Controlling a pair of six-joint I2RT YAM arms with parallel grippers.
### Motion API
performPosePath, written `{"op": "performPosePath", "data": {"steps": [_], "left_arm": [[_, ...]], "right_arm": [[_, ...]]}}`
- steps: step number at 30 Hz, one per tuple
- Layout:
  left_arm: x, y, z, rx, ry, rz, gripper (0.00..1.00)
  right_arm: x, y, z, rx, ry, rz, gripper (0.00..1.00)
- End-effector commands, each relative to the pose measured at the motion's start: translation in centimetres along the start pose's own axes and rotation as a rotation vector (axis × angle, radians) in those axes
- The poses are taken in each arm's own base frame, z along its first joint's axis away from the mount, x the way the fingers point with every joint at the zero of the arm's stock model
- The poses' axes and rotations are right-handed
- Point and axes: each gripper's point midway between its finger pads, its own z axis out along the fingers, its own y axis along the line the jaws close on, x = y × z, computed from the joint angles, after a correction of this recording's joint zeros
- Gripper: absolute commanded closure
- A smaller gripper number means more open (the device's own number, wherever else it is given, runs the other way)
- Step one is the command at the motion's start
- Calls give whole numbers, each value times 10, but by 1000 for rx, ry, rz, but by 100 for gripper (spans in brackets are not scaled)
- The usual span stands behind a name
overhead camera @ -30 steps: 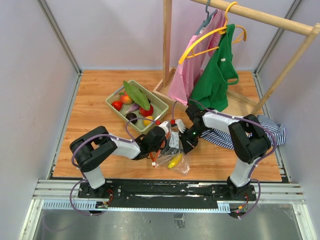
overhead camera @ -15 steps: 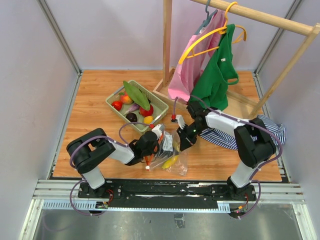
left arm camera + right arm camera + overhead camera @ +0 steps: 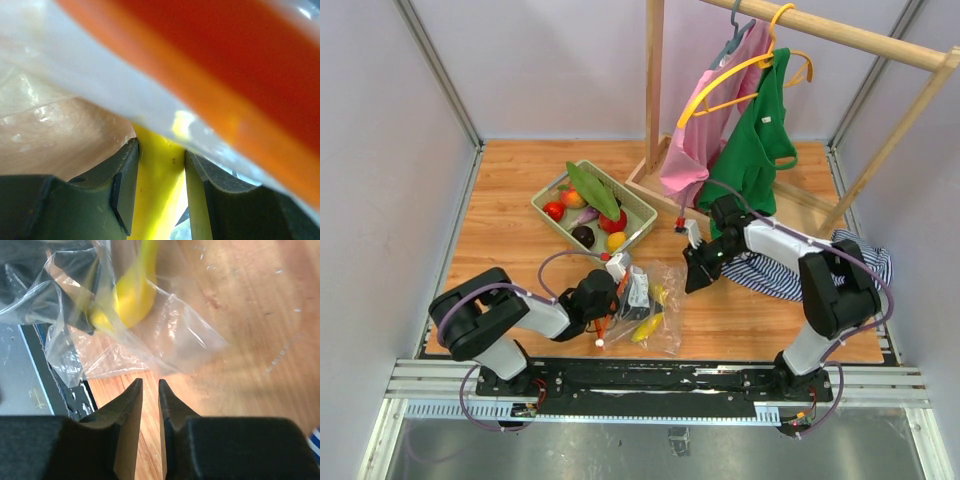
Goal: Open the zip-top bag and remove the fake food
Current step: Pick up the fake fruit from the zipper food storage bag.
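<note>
L hand (image 3: 160, 148) pinches banana in zip-top bag (image 3: 665, 300); R hand (image 3: 150, 385) slightly spread, empty, bag just ahead.

Fixed overhead view, wrist views close-up (all share bag (image 3: 672, 318))

My left fingers (image 3: 122, 192) are black, the bag (image 3: 662, 288) clear with an orange-red zip strip (image 3: 225, 75), the banana (image 3: 645, 328) yellow, the basket (image 3: 548, 217) green
</note>
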Motion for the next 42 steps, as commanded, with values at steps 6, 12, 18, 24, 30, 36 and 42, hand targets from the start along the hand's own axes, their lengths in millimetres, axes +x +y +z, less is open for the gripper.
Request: {"op": "performPosePath", "data": {"steps": [6, 12, 18, 24, 30, 36, 42], "left_arm": [[-37, -59, -31, 287, -175, 206, 65], [-59, -86, -50, 366, -289, 358, 65], [-84, -114, -66, 450, -431, 413, 66], [-102, -152, -71, 559, -556, 405, 67], [-106, -176, -67, 641, -609, 362, 68], [-104, -177, -64, 645, -604, 354, 66], [-85, -171, -53, 653, -500, 357, 56]], "right_arm": [[-40, 41, -75, 32, -329, -357, 39], [-44, 72, -79, -57, -459, -533, 21], [-44, 97, -68, -170, -485, -588, 20], [-54, 106, -63, -192, -542, -563, 16], [-60, 100, -63, -165, -572, -511, 25], [-62, 113, -68, -224, -582, -536, 54], [-63, 132, -77, -312, -592, -586, 85]]}}
